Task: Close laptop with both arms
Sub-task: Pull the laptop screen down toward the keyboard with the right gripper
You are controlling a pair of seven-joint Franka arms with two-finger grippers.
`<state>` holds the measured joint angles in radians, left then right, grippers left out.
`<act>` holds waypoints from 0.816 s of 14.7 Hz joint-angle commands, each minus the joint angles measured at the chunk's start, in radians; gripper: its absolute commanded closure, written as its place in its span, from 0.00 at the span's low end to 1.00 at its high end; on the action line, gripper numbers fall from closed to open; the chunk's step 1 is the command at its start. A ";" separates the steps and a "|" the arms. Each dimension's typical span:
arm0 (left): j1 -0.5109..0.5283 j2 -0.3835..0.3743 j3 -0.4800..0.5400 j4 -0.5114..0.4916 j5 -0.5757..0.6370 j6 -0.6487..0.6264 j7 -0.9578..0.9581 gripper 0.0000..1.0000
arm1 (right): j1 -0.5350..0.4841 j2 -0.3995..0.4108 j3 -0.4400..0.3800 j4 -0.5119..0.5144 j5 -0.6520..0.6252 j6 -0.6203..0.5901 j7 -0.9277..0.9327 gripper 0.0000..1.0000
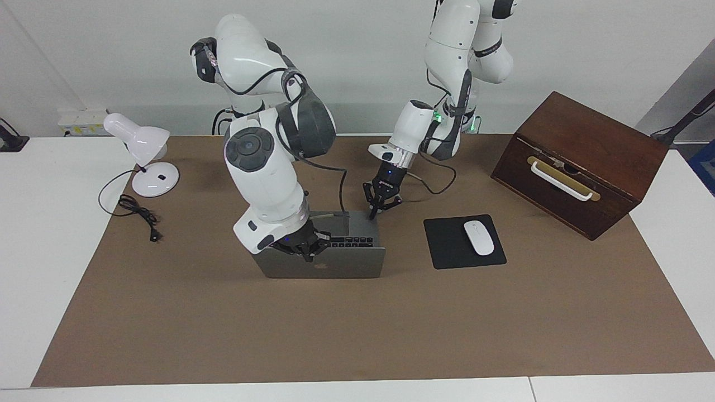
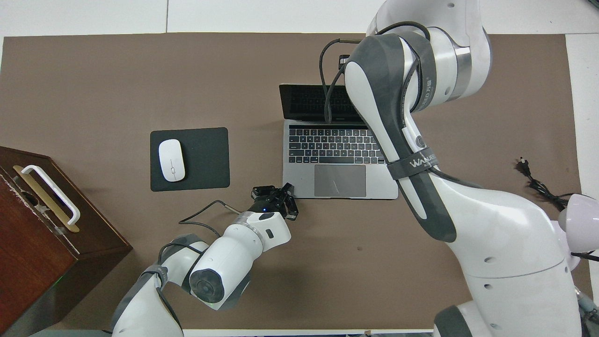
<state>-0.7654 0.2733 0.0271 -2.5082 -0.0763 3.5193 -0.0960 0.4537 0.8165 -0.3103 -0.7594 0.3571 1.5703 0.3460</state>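
Brown mat point(image 1: 357, 324) spread over most of the white table point(image 1: 44, 268). On it, toward the left arm's end, a dark wooden box point(image 1: 581, 162) with a white handle on its front, tilted. Right arm point(image 1: 262, 162) large in the overhead view, blocking one end of the lid and screen from above; left arm point(image 2: 229, 262) low and bent in from the robots' edge.

Silver-grey laptop point(image 1: 329, 262) near the middle of the mat, open, lid leaning away from the keys, dark logo showing on the lid's outer face. Black keys and a grey trackpad point(image 2: 340, 180) in plain sight from above, screen dark.

Black mouse pad point(image 1: 463, 241) beside the laptop toward the left arm's end, apart from it, with a white mouse point(image 1: 479, 237) lying on it. White desk lamp point(image 1: 142, 153) at the right arm's end, its black cord point(image 1: 139, 215) trailing onto the mat.

Right gripper point(image 1: 304, 248) at the lid's top edge, against it; fingers shut. Left gripper point(image 1: 380, 205) at the base's corner nearest the robots on the mouse pad's side, tips pointing down at the corner; fingers likewise shut.
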 commanded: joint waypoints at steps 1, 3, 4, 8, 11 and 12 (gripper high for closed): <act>-0.005 0.018 0.013 -0.077 -0.010 -0.033 0.027 1.00 | 0.002 0.016 -0.012 0.023 0.058 -0.062 0.042 1.00; -0.005 0.018 0.013 -0.077 -0.010 -0.033 0.027 1.00 | 0.003 0.016 -0.016 0.020 0.101 -0.095 0.047 1.00; -0.005 0.018 0.013 -0.078 -0.010 -0.033 0.027 1.00 | 0.003 0.016 -0.015 0.014 0.105 -0.105 0.051 1.00; -0.006 0.018 0.013 -0.081 -0.010 -0.033 0.027 1.00 | 0.003 0.016 -0.007 -0.017 0.157 -0.144 0.085 1.00; -0.006 0.018 0.013 -0.084 -0.010 -0.033 0.025 1.00 | 0.005 0.018 -0.004 -0.034 0.169 -0.179 0.108 1.00; -0.005 0.018 0.013 -0.083 -0.010 -0.033 0.025 1.00 | 0.017 0.018 -0.003 -0.053 0.171 -0.182 0.123 1.00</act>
<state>-0.7655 0.2731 0.0270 -2.5088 -0.0763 3.5194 -0.0898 0.4549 0.8379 -0.3106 -0.7741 0.4963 1.4084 0.4315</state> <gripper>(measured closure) 0.991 0.991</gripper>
